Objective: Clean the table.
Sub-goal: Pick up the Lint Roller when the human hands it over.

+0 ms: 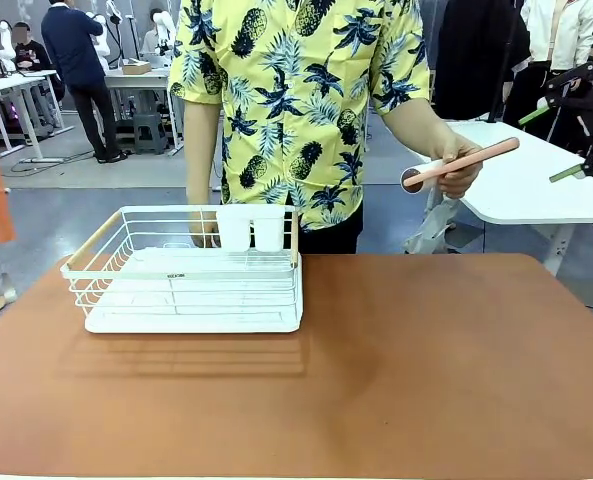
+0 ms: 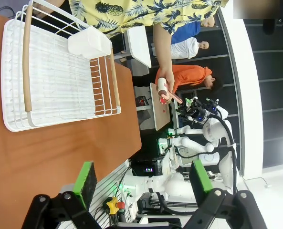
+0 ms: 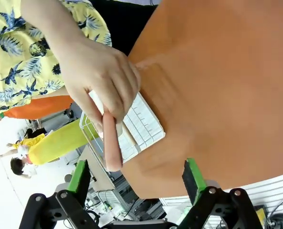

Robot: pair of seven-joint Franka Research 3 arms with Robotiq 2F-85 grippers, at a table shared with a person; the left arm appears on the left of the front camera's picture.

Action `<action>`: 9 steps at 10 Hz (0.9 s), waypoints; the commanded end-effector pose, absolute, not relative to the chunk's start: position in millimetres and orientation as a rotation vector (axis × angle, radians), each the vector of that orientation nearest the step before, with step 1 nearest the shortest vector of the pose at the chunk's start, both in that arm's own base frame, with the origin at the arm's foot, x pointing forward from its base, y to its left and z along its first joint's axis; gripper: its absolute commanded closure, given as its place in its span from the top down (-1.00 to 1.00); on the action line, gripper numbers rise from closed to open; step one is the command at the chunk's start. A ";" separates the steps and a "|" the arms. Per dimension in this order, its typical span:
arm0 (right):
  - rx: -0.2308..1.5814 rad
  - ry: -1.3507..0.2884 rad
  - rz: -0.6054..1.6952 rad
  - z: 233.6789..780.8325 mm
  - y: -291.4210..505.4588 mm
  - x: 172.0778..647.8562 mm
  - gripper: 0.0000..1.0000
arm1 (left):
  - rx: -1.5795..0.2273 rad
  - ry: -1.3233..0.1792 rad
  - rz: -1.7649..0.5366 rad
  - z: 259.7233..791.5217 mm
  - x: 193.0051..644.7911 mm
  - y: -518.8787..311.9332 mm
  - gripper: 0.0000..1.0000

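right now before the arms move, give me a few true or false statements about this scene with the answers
1. A person's hand holds a pink-handled tool above the table's far right corner. True.
2. The white wire rack sits on the robot's right half of the table. False: it sits on the left half, near the far edge.
3. The right fingers are shut on the tool. False: they stand open, and the person's hand holds the tool.
4. The left fingers are open with nothing between them. True.
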State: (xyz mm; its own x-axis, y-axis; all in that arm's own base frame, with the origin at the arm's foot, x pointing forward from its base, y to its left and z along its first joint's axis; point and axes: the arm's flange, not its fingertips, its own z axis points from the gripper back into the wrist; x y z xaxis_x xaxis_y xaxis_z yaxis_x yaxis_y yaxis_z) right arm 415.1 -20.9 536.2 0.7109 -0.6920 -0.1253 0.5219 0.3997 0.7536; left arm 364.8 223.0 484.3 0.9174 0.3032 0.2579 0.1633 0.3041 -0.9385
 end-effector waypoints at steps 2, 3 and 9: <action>0.907 -0.349 -0.750 524.3 -6.1 402.5 1.00 | -1.277 -0.437 0.092 487.1 362.6 224.1 1.00; 0.914 -0.377 -0.750 520.0 -1.3 402.4 1.00 | -1.277 -0.437 0.092 487.1 362.6 224.1 1.00; 0.913 -0.397 -0.757 512.6 23.3 416.3 1.00 | -1.277 -0.437 0.092 487.1 362.6 224.1 1.00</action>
